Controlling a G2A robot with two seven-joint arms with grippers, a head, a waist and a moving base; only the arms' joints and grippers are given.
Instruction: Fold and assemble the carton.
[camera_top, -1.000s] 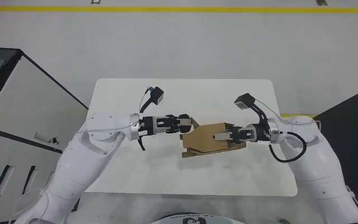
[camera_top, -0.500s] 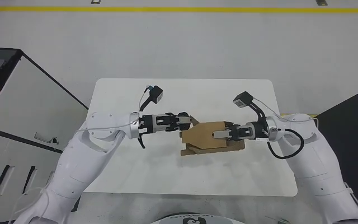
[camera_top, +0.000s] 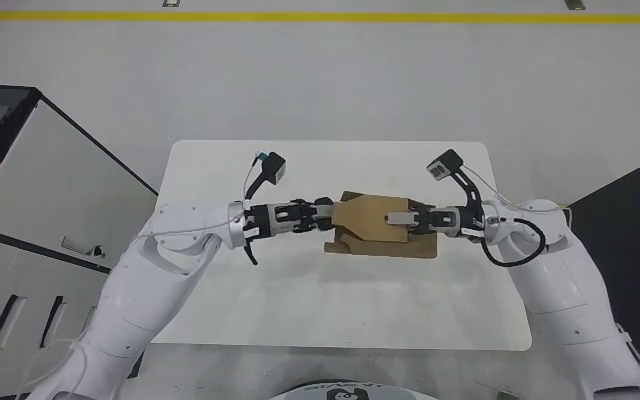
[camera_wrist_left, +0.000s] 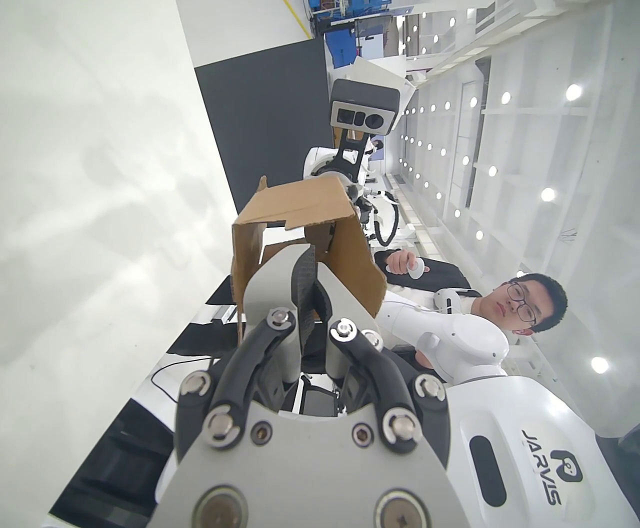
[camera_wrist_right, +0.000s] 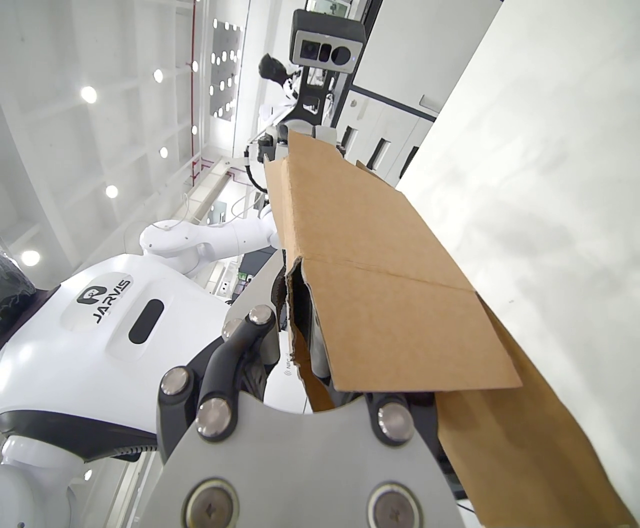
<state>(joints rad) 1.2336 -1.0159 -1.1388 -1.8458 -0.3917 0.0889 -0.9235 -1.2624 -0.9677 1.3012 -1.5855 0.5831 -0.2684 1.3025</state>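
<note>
A brown cardboard carton (camera_top: 372, 224), partly opened into a sleeve, hangs over the middle of the white table (camera_top: 300, 300) between my two arms. My left gripper (camera_top: 330, 215) is shut on nothing, at the carton's open left end. In the left wrist view its fingers (camera_wrist_left: 272, 285) are shut on each other in the carton's open end (camera_wrist_left: 310, 210). My right gripper (camera_top: 398, 217) is shut on the top panel at the carton's right end. In the right wrist view the carton (camera_wrist_right: 375, 280) covers part of the right gripper (camera_wrist_right: 300, 325).
A dark-framed cabinet (camera_top: 30, 130) stands left of the table and a black panel (camera_top: 610, 200) stands to its right. Bare tabletop lies in front of and behind the carton. A yellow floor line (camera_top: 320, 16) runs beyond the far edge.
The right arm has carried the carton a little toward the table's far side and levelled it. The right wrist has turned, and the right grip has held.
</note>
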